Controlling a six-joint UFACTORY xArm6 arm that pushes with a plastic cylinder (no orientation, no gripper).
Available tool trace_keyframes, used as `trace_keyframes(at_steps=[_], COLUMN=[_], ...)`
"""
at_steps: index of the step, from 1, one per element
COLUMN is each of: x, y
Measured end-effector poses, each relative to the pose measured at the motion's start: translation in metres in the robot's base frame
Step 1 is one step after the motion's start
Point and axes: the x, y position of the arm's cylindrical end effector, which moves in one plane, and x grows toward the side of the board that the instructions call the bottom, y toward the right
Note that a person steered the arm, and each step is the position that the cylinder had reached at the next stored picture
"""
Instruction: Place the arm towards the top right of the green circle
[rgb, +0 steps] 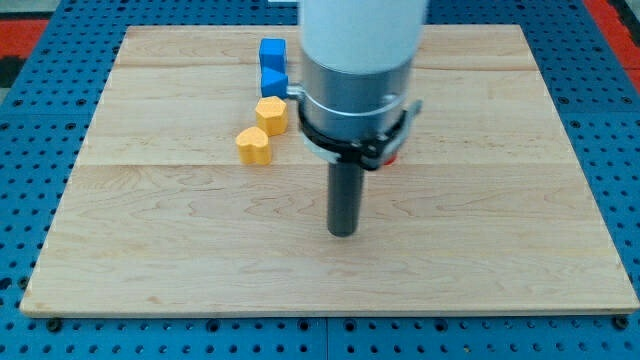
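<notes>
No green circle shows in the camera view; the arm's white and grey body (358, 75) may hide it. My tip (343, 232) rests on the wooden board (480, 250) near its middle, below and to the right of the blocks. A blue cube (272, 51) and a second blue block (274, 82) lie at the view's top. A yellow hexagon block (271, 114) sits just below them. A yellow heart-shaped block (254, 146) lies lower left of it. A sliver of a red block (392, 156) peeks out at the arm's right side.
The board lies on a blue perforated table (40, 130). The arm's body covers the board's top middle.
</notes>
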Motion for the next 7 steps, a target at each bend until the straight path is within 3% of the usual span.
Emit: trace_keyframes(at_steps=[1, 3, 4, 5, 6, 7], x=[-0.040, -0.067, -0.042, -0.055, -0.103, -0.195], y=[0.004, 0.036, 0.059, 0.139, 0.207, 0.225])
